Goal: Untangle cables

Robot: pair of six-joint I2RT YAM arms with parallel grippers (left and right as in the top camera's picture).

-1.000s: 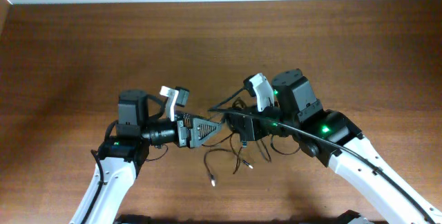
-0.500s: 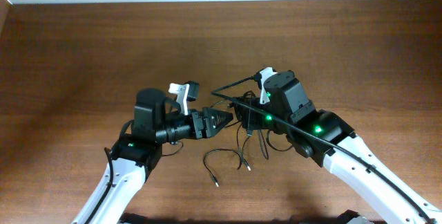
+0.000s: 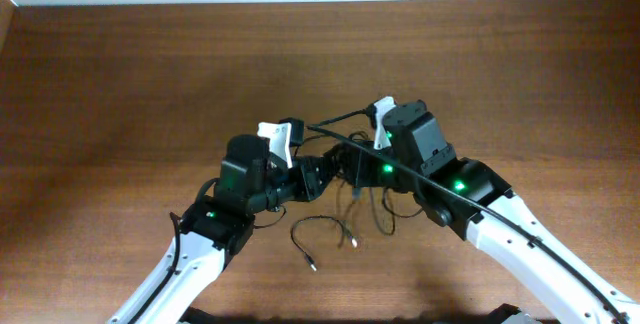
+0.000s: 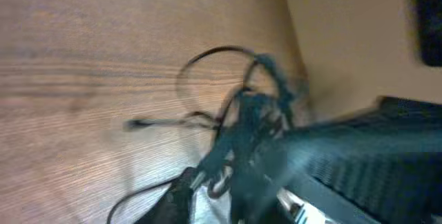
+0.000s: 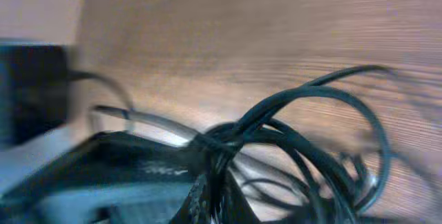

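The cables [image 5: 224, 140] sat in a black knot near the middle of the bench [image 3: 150, 74], pinched by the right fingers [image 5: 131, 165], which were clamped together on the bunch where its loops converged. The left fingers [image 3: 312, 179] pointed in from the knot's 9 o'clock, just beside it, and they were slightly apart and closing. One loose plug end [image 3: 313, 264] trailed across the wood toward 7 o'clock, apart from both sets of fingers.
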